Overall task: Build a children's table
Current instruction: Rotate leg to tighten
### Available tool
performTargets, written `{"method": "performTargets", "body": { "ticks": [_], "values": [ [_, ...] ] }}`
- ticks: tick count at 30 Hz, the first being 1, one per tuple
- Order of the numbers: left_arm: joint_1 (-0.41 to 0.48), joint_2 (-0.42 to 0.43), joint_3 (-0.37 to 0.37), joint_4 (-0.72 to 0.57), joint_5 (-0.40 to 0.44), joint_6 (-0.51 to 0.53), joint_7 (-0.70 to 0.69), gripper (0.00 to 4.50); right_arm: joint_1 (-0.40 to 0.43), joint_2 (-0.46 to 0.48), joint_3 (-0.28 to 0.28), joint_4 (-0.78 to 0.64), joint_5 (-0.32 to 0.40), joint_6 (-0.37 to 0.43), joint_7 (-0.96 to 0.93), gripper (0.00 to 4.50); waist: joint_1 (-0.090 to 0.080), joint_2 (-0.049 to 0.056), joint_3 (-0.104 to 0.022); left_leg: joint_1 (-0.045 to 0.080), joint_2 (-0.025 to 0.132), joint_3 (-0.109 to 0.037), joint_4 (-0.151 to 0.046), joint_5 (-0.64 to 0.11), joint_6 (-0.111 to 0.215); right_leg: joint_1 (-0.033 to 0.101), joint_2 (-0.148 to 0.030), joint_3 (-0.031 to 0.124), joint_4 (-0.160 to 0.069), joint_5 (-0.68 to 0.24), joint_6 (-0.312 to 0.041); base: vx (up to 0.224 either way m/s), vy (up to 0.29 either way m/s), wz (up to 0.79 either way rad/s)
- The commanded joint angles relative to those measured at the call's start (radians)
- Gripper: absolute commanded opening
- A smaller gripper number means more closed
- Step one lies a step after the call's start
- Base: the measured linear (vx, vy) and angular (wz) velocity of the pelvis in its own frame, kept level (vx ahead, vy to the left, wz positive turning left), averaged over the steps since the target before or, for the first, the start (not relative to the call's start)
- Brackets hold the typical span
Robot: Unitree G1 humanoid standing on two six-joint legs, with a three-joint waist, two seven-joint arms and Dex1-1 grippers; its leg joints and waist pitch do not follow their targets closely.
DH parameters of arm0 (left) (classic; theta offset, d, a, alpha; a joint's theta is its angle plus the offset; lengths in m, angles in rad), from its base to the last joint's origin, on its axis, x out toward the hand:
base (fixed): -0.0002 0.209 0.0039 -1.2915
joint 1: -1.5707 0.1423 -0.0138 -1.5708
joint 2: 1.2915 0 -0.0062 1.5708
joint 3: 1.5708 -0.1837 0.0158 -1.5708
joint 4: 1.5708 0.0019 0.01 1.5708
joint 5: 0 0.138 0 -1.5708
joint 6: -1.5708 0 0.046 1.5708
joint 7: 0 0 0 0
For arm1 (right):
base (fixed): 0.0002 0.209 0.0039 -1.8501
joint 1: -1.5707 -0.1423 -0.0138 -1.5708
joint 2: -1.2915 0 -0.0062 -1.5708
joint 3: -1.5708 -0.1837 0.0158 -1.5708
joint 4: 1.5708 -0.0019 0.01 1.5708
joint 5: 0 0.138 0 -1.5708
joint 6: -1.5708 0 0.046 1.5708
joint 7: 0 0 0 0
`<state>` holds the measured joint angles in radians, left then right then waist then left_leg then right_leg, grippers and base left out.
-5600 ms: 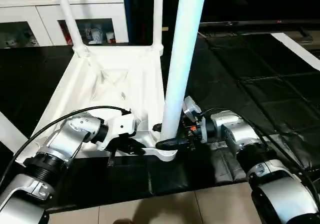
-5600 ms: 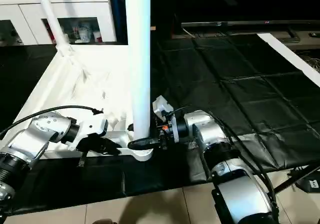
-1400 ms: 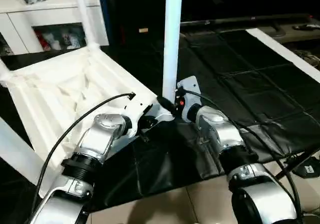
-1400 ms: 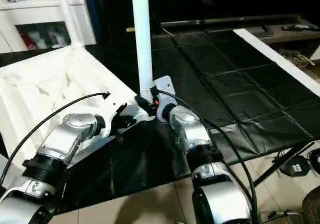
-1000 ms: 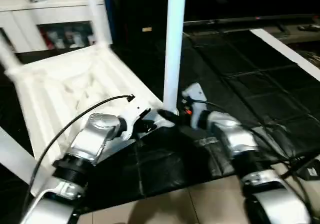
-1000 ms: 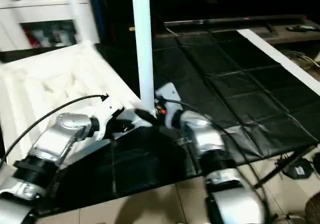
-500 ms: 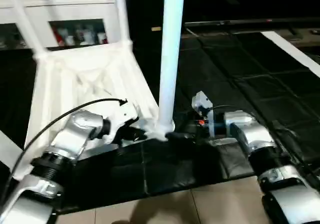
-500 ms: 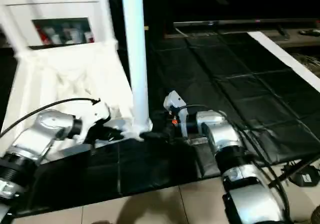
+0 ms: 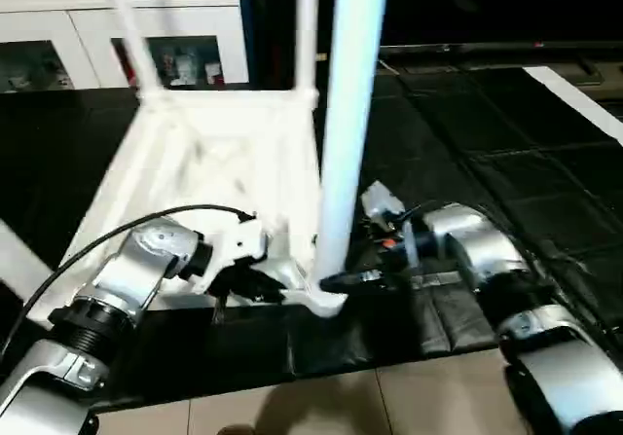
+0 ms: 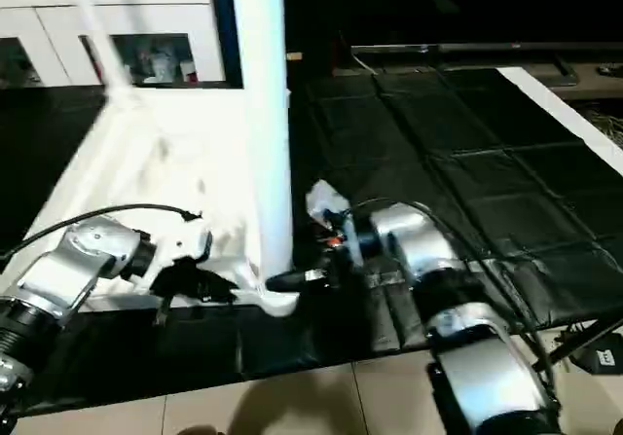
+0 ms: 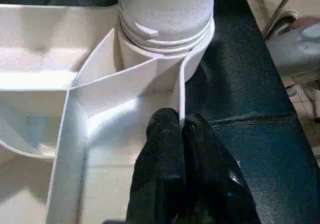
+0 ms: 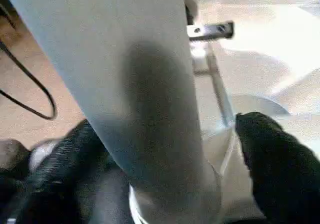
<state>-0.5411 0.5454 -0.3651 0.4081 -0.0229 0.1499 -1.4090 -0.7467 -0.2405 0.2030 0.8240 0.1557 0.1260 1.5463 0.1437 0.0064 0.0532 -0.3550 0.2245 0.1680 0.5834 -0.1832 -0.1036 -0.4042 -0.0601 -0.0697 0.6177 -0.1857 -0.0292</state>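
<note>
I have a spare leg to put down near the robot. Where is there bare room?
The black mat right of the upturned tabletop lies bare. It is crowded at the near corner, where the left gripper pinches a rib and the right gripper flanks the upright leg.

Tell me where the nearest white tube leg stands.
The white tube leg stands upright in the upturned white tabletop's near right corner socket, between the left gripper and right gripper.

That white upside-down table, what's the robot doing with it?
It is putting together a children's table, which lies upside down on a black mat. The left gripper is shut on a rib of the underside by the near corner socket. The right gripper has its fingers either side of a leg standing upright in that socket. Two farther legs already stand.
</note>
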Motion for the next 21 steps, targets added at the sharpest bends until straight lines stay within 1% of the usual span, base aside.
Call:
{"method": "performTargets", "body": {
  "ticks": [1,2,3,5,6,10,13,16,18,19,20,21],
  "values": [
    [0.008,-0.011,-0.032,-0.032,0.001,-0.015,-0.044,0.0,-0.018,0.004,0.009,-0.004,0.014,0.009,0.037,3.84,-0.011,0.004,-0.072,0.007,0.014,0.006,-0.062,-0.164,0.035,0.054,-0.072,0.045,-0.059,-0.119,-0.238,0.0,0.0,0.0],
    [0.008,-0.011,-0.032,-0.032,0.002,-0.015,-0.044,0.0,-0.018,0.004,0.009,-0.003,0.014,0.009,0.038,3.73,-0.01,0.005,-0.072,0.007,0.014,0.006,-0.061,-0.162,0.035,0.054,-0.073,0.045,-0.058,-0.12,-0.237,0.0,0.0,0.0],
    [0.007,-0.012,-0.031,-0.028,0.004,-0.018,-0.041,0.0,-0.019,0.006,0.012,0.0,0.015,0.012,0.048,3.68,-0.01,0.003,-0.071,0.007,0.013,0.007,-0.062,-0.16,0.034,0.053,-0.072,0.045,-0.059,-0.126,-0.234,0.0,0.0,0.0],
    [0.006,-0.011,-0.03,-0.022,0.004,-0.023,-0.037,0.0,-0.021,0.007,0.014,0.005,0.016,0.015,0.059,3.64,-0.01,0.004,-0.072,0.007,0.013,0.007,-0.061,-0.159,0.034,0.054,-0.073,0.046,-0.059,-0.129,-0.233,0.0,0.0,0.0],
    [0.006,-0.011,-0.03,-0.02,0.004,-0.024,-0.037,0.0,-0.022,0.008,0.015,0.006,0.017,0.016,0.061,3.35,-0.009,0.002,-0.072,0.007,0.013,0.006,-0.061,-0.153,0.036,0.054,-0.073,0.046,-0.058,-0.133,-0.23,0.0,0.0,0.0],
    [0.004,-0.006,-0.034,-0.014,0.001,-0.028,-0.035,0.0,-0.022,0.009,0.026,0.008,0.03,0.027,0.068,3.22,-0.01,0.003,-0.072,0.007,0.013,0.007,-0.061,-0.152,0.035,0.053,-0.073,0.046,-0.059,-0.136,-0.229,0.0,0.0,0.0],
    [0.005,-0.007,-0.033,-0.015,0.001,-0.025,-0.034,0.0,-0.019,0.008,0.033,0.003,0.044,0.035,0.068,2.88,-0.01,0.003,-0.072,0.008,0.013,0.007,-0.06,-0.149,0.036,0.053,-0.072,0.046,-0.058,-0.132,-0.229,0.0,0.0,0.0],
    [0.006,-0.009,-0.03,-0.015,0.001,-0.021,-0.03,0.0,-0.015,0.007,0.038,-0.005,0.053,0.042,0.068,2.77,-0.009,0.003,-0.073,0.007,0.013,0.007,-0.06,-0.146,0.036,0.053,-0.072,0.046,-0.058,-0.133,-0.228,0.0,0.0,0.0],
    [0.006,-0.019,-0.019,-0.009,0.004,0.001,0.003,0.0,0.001,0.009,0.027,-0.021,0.057,0.044,0.068,2.47,-0.009,0.002,-0.072,0.008,0.013,0.007,-0.06,-0.148,0.035,0.052,-0.072,0.046,-0.059,-0.135,-0.228,0.0,0.0,0.0],
    [0.007,-0.029,-0.011,-0.004,0.006,0.012,0.029,0.0,0.01,0.014,0.008,-0.023,0.056,0.047,0.068,2.47,-0.01,0.002,-0.072,0.007,0.013,0.007,-0.06,-0.151,0.034,0.053,-0.072,0.046,-0.059,-0.138,-0.227,0.0,0.0,0.0],
    [0.007,-0.031,-0.009,-0.004,0.006,0.015,0.035,0.0,0.011,0.015,0.004,-0.023,0.055,0.046,0.066,2.44,-0.008,0.002,-0.071,0.008,0.013,0.007,-0.06,-0.158,0.031,0.052,-0.073,0.046,-0.06,-0.149,-0.224,0.0,0.0,0.0],
    [0.016,-0.055,0.014,-0.008,-0.003,0.055,0.09,0.0,0.024,0.023,-0.031,-0.019,0.053,0.033,0.025,2.37,-0.009,0.004,-0.07,0.007,0.014,0.008,-0.06,-0.164,0.025,0.051,-0.074,0.047,-0.06,-0.156,-0.224,0.0,0.0,0.0]
  ]
}}
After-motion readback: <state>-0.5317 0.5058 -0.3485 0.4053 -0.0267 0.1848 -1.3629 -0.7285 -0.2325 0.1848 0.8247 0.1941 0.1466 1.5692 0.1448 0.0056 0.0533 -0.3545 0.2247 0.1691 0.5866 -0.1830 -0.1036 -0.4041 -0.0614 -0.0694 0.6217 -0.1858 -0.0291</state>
